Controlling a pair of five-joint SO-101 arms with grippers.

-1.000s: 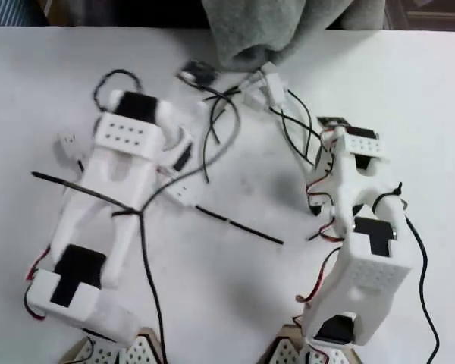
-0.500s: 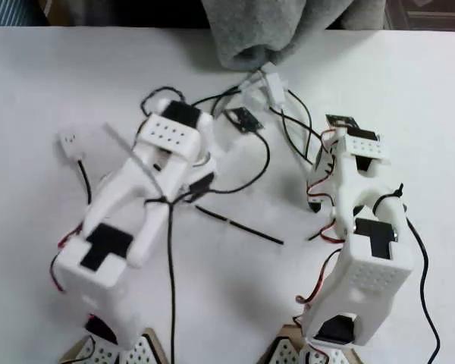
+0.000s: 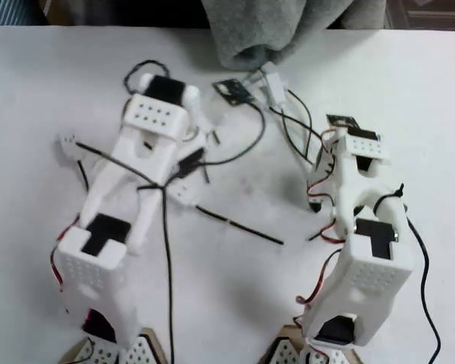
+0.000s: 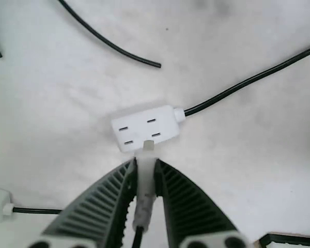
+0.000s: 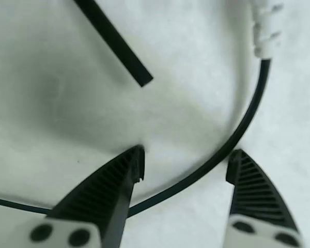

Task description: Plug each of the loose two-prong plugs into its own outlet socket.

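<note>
In the left wrist view my left gripper [image 4: 144,164] is shut on a white two-prong plug [image 4: 144,181]. The plug's tip meets the near edge of a white outlet block [image 4: 146,129] with two pairs of slots, lying flat with a black cord. From above, the left gripper [image 3: 192,161] hangs just behind that outlet block [image 3: 183,193]. My right gripper [image 5: 187,155] stands open low over the table, straddling a thin black cord [image 5: 232,139] that leads to another white plug [image 5: 265,31]. In the high view the right gripper [image 3: 316,199] is at the right.
A loose black cord end [image 3: 277,241] lies mid-table. Another white outlet block sits at the left. White connectors [image 3: 269,87] and a small black module [image 3: 231,91] lie among tangled cords at the back. A grey cloth [image 3: 280,30] hangs over the far edge.
The left arm swung right, then a little back to the left, dragging its cords and the black module. Its gripper now hangs by the outlet block. The right arm has kept still.
</note>
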